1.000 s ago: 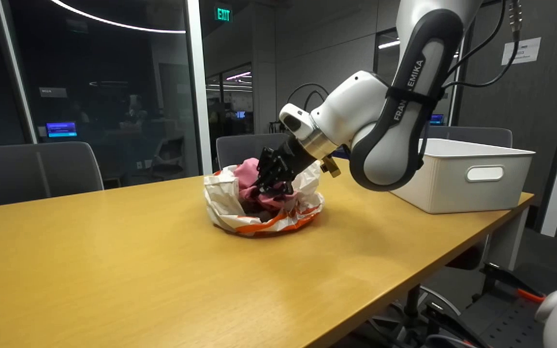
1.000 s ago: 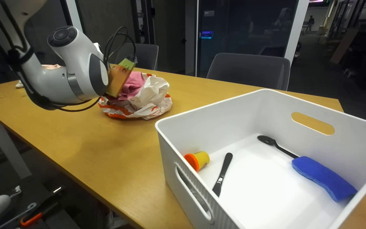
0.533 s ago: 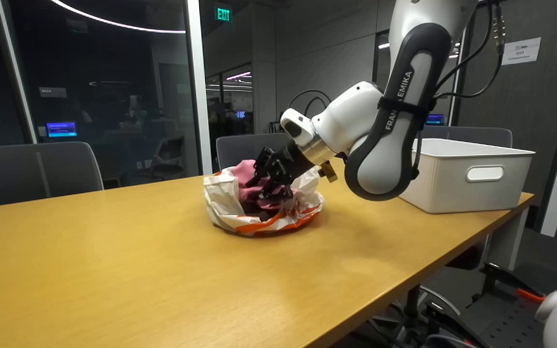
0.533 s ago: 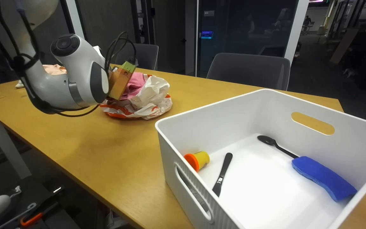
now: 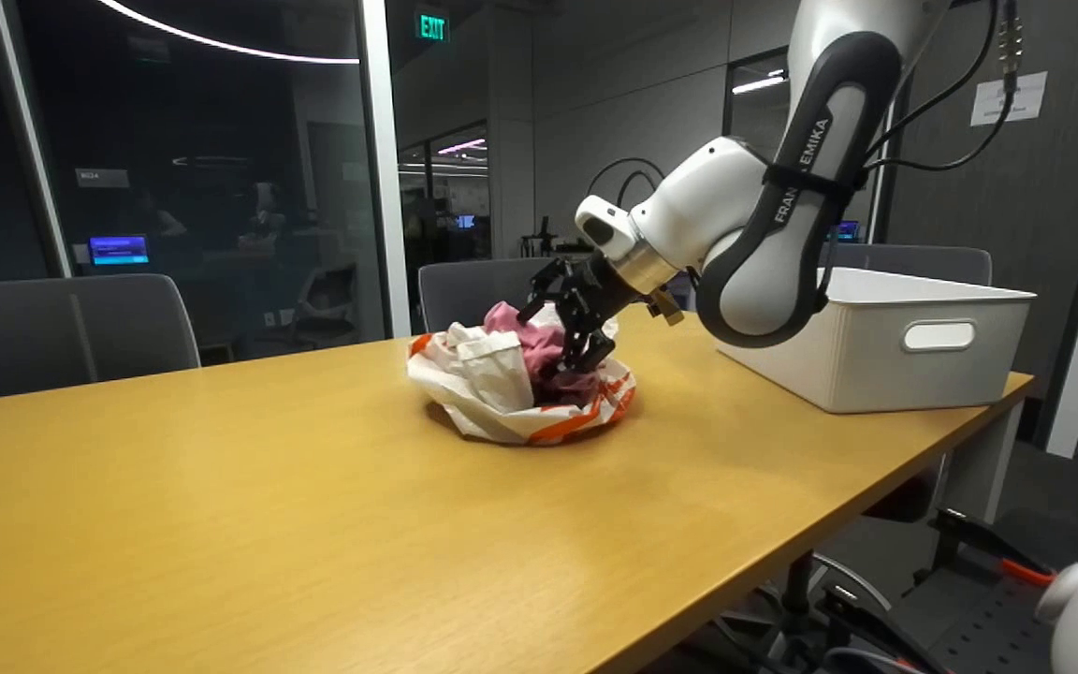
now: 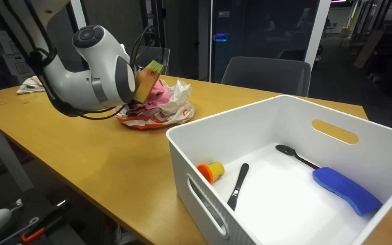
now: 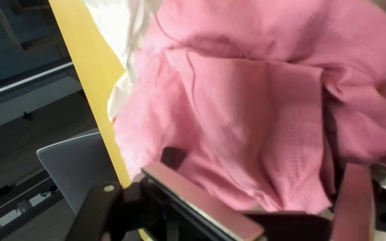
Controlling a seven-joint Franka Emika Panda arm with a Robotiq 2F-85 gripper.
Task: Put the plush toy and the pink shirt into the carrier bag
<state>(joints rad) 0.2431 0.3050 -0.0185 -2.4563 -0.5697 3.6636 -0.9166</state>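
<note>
The pink shirt (image 5: 516,323) (image 6: 160,95) lies bunched in the mouth of the white and orange carrier bag (image 5: 488,374) (image 6: 179,109), its folds rising to the rim. It fills most of the wrist view, where the shirt (image 7: 233,93) shows a stitched hem hanging between wide-spread fingers. My gripper (image 5: 553,339) (image 7: 255,167) stands open over the shirt, tilted down toward the bag; its pads (image 7: 203,201) are far apart and pinch nothing. Part of the bag (image 7: 112,20) shows beyond the cloth. The plush toy is hidden or out of view.
A large white bin (image 6: 277,204) (image 5: 923,356) stands near the bag, holding a yellow tub (image 6: 216,169), a black knife (image 6: 238,187), a black spoon (image 6: 286,149) and a blue item (image 6: 345,190). A pale cloth (image 6: 31,85) lies at the table's far end. Chairs (image 6: 267,75) line the table.
The gripper's fingers have spread apart from the shirt. The arm dipped slightly, then rose and shifted toward the bin side. The bag slid a little that way and its near rim folded inward.
</note>
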